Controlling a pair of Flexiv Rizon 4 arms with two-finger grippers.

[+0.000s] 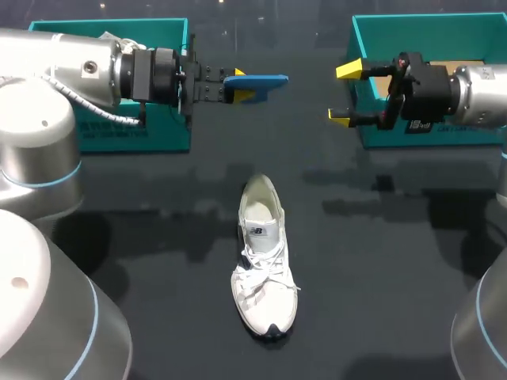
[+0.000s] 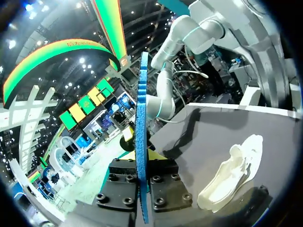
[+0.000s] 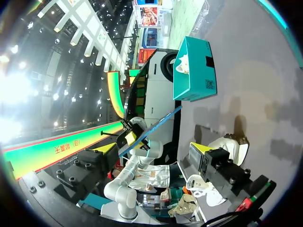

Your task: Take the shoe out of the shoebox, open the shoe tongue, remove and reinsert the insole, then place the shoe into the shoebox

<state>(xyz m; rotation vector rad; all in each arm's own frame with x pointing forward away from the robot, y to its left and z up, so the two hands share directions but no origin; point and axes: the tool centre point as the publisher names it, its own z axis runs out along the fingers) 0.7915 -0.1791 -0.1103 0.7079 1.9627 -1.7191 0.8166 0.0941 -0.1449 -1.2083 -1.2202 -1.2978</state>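
A white lace-up shoe (image 1: 265, 265) lies on the dark table near the middle, toe towards the front edge and tongue lifted. High over the back of the table, my left gripper (image 1: 242, 85) is shut on a blue insole (image 1: 260, 80), which sticks out flat past its fingers. The left wrist view shows the insole (image 2: 141, 137) edge-on between the fingers, with the shoe (image 2: 232, 175) below and to one side. My right gripper (image 1: 342, 93) hangs open and holds nothing, facing the insole from the right. In the right wrist view its own gripper (image 3: 154, 150) points at the insole (image 3: 154, 126).
A teal shoebox (image 1: 158, 134) with white paper inside stands at the back left, behind my left arm, and also appears as the shoebox (image 3: 194, 71) in the right wrist view. A second teal box (image 1: 432, 19) stands at the back right under my right arm.
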